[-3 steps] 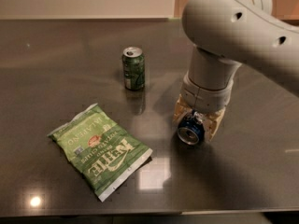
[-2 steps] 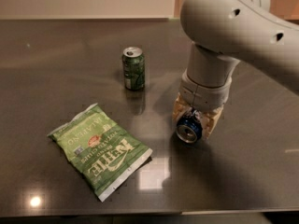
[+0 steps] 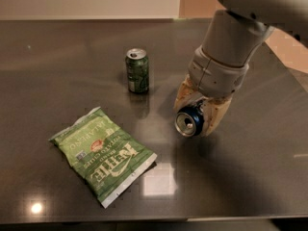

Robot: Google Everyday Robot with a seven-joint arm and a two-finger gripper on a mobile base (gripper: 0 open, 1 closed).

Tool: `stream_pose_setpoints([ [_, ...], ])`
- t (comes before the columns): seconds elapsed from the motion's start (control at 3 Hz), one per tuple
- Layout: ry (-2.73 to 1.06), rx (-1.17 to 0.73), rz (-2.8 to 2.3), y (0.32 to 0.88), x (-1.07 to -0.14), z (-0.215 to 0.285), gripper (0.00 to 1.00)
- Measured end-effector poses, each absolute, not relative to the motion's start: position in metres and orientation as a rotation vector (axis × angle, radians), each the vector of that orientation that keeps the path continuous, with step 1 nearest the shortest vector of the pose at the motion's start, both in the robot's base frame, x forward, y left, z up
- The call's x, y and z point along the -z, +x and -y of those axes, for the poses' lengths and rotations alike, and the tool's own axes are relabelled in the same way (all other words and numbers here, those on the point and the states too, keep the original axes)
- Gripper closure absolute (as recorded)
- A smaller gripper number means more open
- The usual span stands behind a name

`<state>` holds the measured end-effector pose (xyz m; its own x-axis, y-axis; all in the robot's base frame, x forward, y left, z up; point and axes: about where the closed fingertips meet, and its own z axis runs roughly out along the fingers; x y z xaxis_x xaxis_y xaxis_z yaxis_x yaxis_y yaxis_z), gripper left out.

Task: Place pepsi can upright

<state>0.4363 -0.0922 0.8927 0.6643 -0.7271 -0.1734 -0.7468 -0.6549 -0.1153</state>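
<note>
Claw (image 3: 198, 110) sits right of and a bit nearer the camera than the green can (image 3: 137, 70), low over the worktop (image 3: 250, 177). It is clamped on the pepsi can (image 3: 190, 121), with one tan finger on each side of the body.

The pepsi can is on its side in the grip, not upright. Its silver end faces the camera and only a strip of dark blue body shows behind it. It hangs clear of the worktop.

Progress: the grasp looks done, so call it roughly the middle of the task. Left to do, as I judge it: turn the can so an end points down, set it on the worktop and let go. There is bare worktop around the claw to do that.

Green can stands upright, well apart from the claw.

Writing: the green chip bag (image 3: 103, 154), lying flat left of and nearer than the green can, reads "KETTLE" and "JALAPEÑO", upside down from this view. The green can's label can't be read. No pepsi logo is visible from this angle.
</note>
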Motion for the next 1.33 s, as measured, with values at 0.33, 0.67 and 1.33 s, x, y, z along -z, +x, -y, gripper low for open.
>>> stream_pose_setpoints([
  [0.33, -2.508, -0.339, -1.289, 0.431, -0.919, 0.084, 1.0],
  [0.67, -2.285, -0.537, -1.349, 0.43, -0.931, 0.083, 1.0],
  [1.33, -1.862, -0.84, -1.413, 0.439, -0.938, 0.086, 1.0],
])
